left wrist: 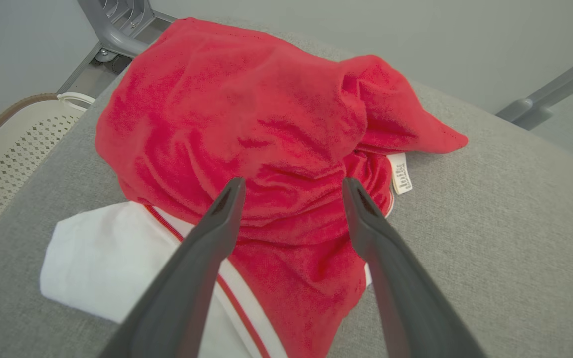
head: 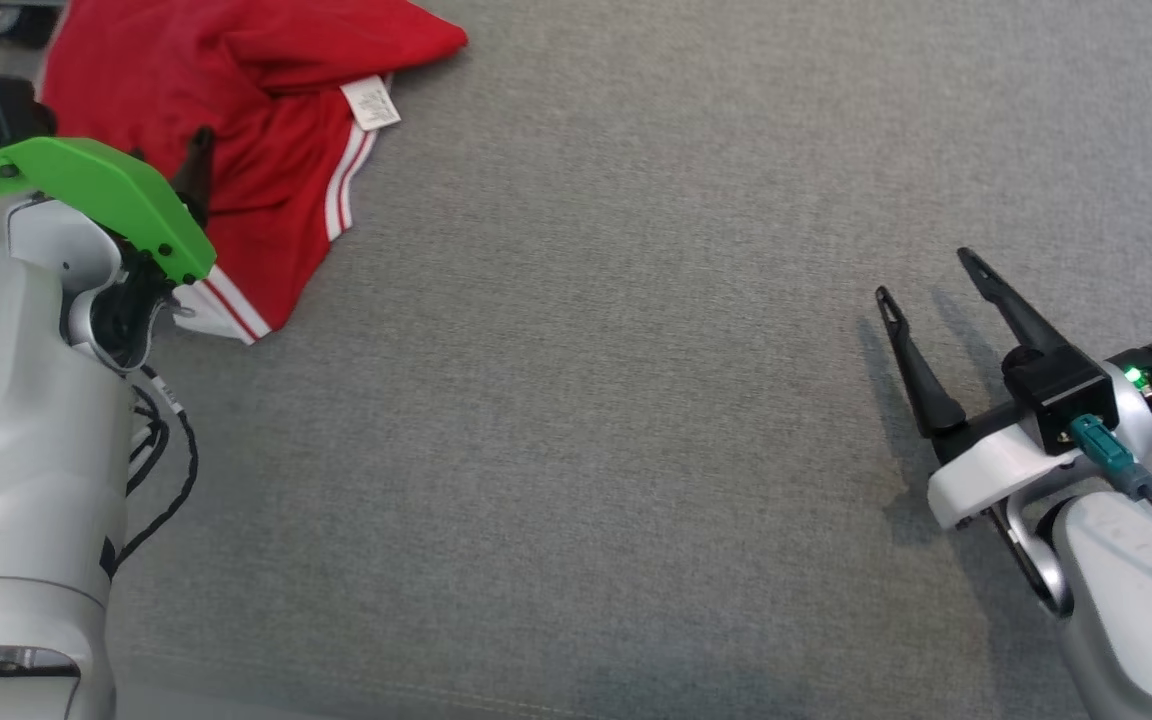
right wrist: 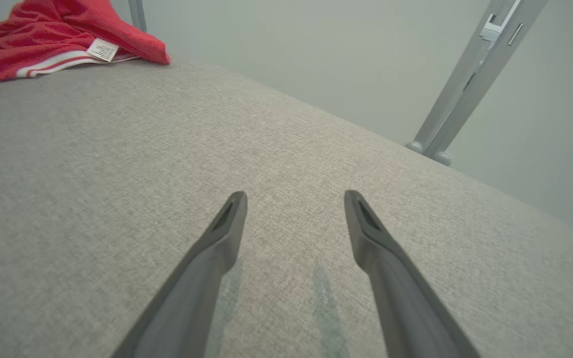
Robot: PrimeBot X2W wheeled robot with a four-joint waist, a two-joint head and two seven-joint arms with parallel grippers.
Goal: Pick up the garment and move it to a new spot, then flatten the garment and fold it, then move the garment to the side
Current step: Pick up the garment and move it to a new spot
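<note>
Head view: the red garment (head: 266,130) lies crumpled at the far left of the grey cushion (head: 576,400), the left gripper (head: 176,160) above it; the right gripper (head: 926,275) is well apart, fingers spread.
Left wrist view: fingers apart over the red heap, its white label (left wrist: 401,174) beside them.
Right wrist view: fingers spread over bare cushion, garment far off

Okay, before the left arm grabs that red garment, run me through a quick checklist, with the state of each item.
1. Left gripper open: ok, jaws apart.
2. Left gripper aimed at the red garment: ok, a bunched fold shows between its jaws.
3. Contact with the cloth: cannot tell.
4. Right gripper out of the way: ok, open over the grey surface, apart from the garment.
5. Garment lying flat: not ok, crumpled, care label showing.
</note>
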